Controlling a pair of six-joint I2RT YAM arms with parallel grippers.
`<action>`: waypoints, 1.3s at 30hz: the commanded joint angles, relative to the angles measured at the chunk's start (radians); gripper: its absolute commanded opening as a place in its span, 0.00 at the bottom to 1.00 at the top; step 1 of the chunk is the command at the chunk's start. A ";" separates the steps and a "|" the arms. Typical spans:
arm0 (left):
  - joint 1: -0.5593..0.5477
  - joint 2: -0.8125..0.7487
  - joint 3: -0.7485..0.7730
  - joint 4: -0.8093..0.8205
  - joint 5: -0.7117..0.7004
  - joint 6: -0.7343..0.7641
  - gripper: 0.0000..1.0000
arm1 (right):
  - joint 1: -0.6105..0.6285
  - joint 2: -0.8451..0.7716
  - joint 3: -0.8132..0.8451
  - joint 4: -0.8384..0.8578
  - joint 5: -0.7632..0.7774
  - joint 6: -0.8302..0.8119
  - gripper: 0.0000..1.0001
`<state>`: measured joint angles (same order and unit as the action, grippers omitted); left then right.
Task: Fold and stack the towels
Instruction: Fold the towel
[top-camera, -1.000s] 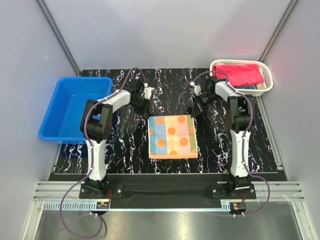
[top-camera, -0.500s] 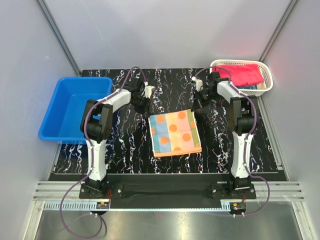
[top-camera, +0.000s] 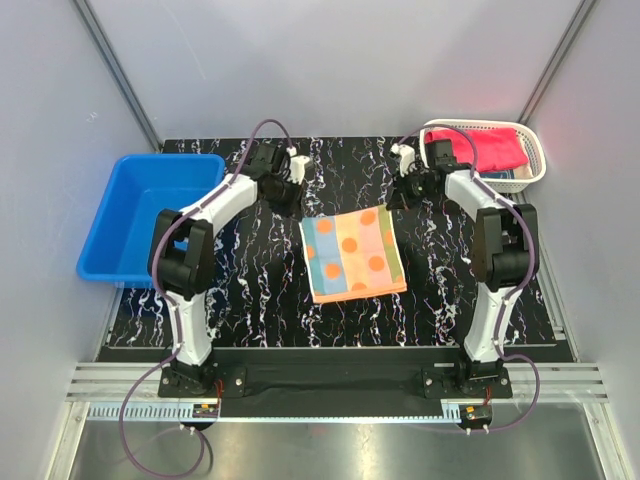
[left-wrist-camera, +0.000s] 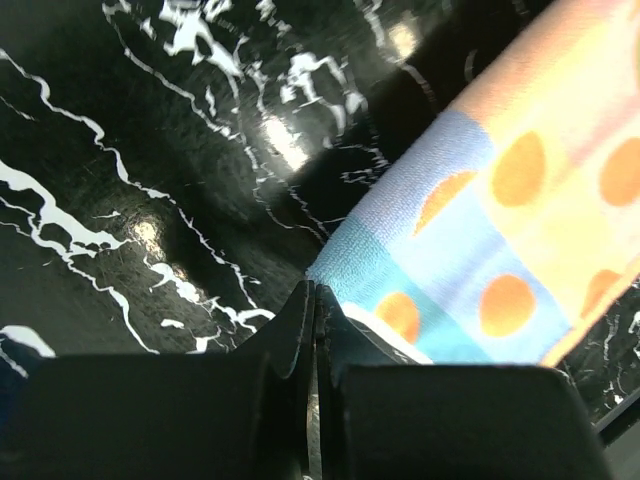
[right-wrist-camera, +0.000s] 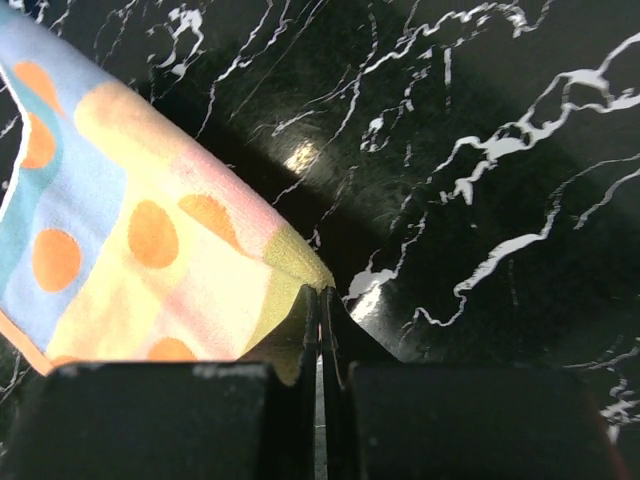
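From above, the dotted towel (top-camera: 352, 255) lies folded in the middle of the black marbled desk (top-camera: 250, 290), slightly askew. The left gripper (top-camera: 298, 206) and right gripper (top-camera: 393, 202) are at its two far corners. A red towel (top-camera: 490, 148) sits in the white basket (top-camera: 535, 165) at the far right (a blue bin (top-camera: 110, 255) is on the left).

In the left wrist view, the left gripper (left-wrist-camera: 313, 290) is clenched on the blue corner of the dotted towel (left-wrist-camera: 480, 270).

In the right wrist view, the right gripper (right-wrist-camera: 320, 295) is clenched on the yellow corner of the dotted towel (right-wrist-camera: 150, 250).
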<state>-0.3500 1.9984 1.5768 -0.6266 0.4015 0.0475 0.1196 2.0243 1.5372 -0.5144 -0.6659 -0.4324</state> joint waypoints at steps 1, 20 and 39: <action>-0.036 -0.084 -0.011 0.012 -0.035 0.006 0.00 | -0.005 -0.078 -0.017 0.102 0.060 0.015 0.00; -0.182 -0.329 -0.253 0.048 -0.141 -0.044 0.00 | -0.006 -0.458 -0.495 0.298 0.167 0.125 0.00; -0.305 -0.444 -0.411 0.018 -0.142 -0.144 0.00 | -0.005 -0.674 -0.732 0.255 0.243 0.221 0.00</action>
<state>-0.6437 1.6032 1.1854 -0.6052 0.2790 -0.0681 0.1184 1.4067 0.8024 -0.2611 -0.4480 -0.2333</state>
